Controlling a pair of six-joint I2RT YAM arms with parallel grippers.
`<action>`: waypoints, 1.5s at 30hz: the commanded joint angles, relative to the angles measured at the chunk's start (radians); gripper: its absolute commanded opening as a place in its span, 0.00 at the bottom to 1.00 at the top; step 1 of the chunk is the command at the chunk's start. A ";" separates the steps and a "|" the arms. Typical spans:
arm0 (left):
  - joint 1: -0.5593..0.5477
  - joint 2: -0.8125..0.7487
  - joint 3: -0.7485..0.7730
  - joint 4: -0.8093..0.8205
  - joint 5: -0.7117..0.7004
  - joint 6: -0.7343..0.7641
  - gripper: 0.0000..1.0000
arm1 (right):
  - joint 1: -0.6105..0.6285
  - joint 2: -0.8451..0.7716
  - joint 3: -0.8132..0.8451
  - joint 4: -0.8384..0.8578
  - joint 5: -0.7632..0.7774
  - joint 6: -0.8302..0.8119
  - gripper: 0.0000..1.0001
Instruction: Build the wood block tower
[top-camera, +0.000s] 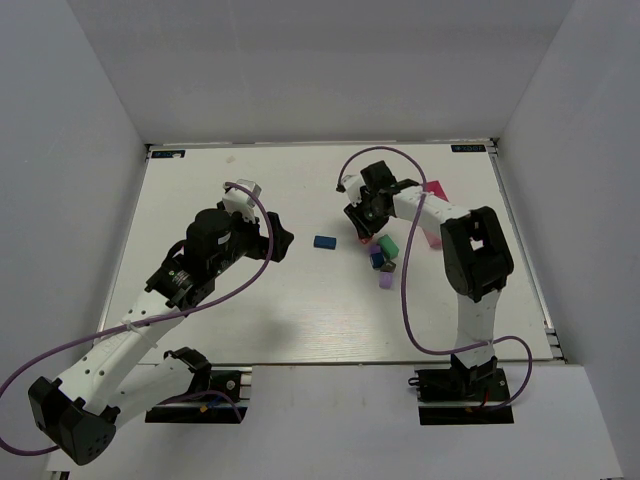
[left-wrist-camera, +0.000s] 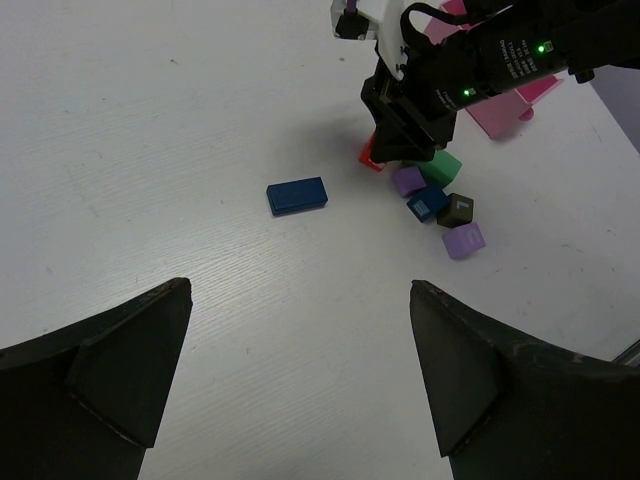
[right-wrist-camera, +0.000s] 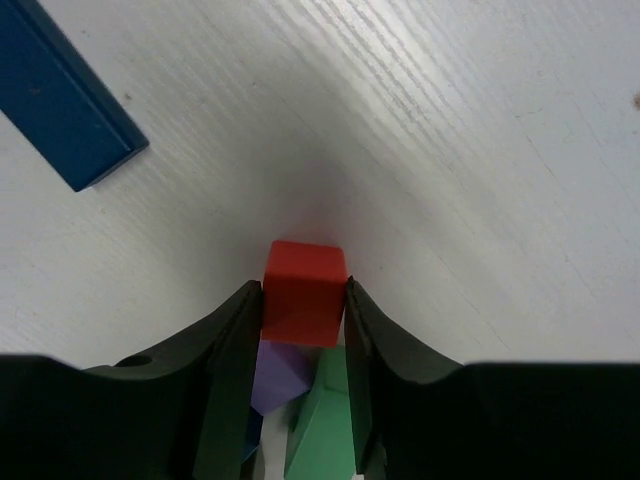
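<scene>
We see the right gripper (right-wrist-camera: 300, 288) low over the white table (top-camera: 230, 310). Its two dark fingers (right-wrist-camera: 232, 350) press against opposite sides of a small red wooden cube (right-wrist-camera: 305, 292), which fills the gap between them. We cannot tell whether this cube rests on the table or sits just off it. Close behind it, under the wrist, are a purple wooden block (right-wrist-camera: 280, 372) and a green wooden block (right-wrist-camera: 322, 415), side by side.

From the left wrist view we make out the rest of the loose group, just beside the right gripper. It holds a small blue cube (left-wrist-camera: 427, 204), a dark cube (left-wrist-camera: 457, 210) right next to it, and a lilac cube (left-wrist-camera: 463, 240) at the near edge of the group. A flat dark-blue rectangular wooden block (left-wrist-camera: 297, 195) lies alone on the table, apart from the group, on its left side. The pink rectangular tray (left-wrist-camera: 500, 110) sits beyond the right arm, which partly hides it.

The left gripper (left-wrist-camera: 300, 370) hangs above the table, facing the flat blue block and well short of it. Its fingers (left-wrist-camera: 120, 370) are spread wide, with only bare tabletop between them.
</scene>
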 joint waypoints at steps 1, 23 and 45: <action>0.001 -0.013 -0.008 0.012 -0.011 0.001 1.00 | 0.016 -0.105 -0.029 -0.039 -0.067 -0.051 0.14; 0.001 -0.003 -0.008 0.012 -0.011 0.010 1.00 | 0.286 -0.191 -0.223 -0.051 -0.063 -0.158 0.33; 0.001 -0.013 -0.017 0.012 -0.030 0.019 1.00 | 0.263 -0.311 -0.264 0.037 0.061 -0.094 0.56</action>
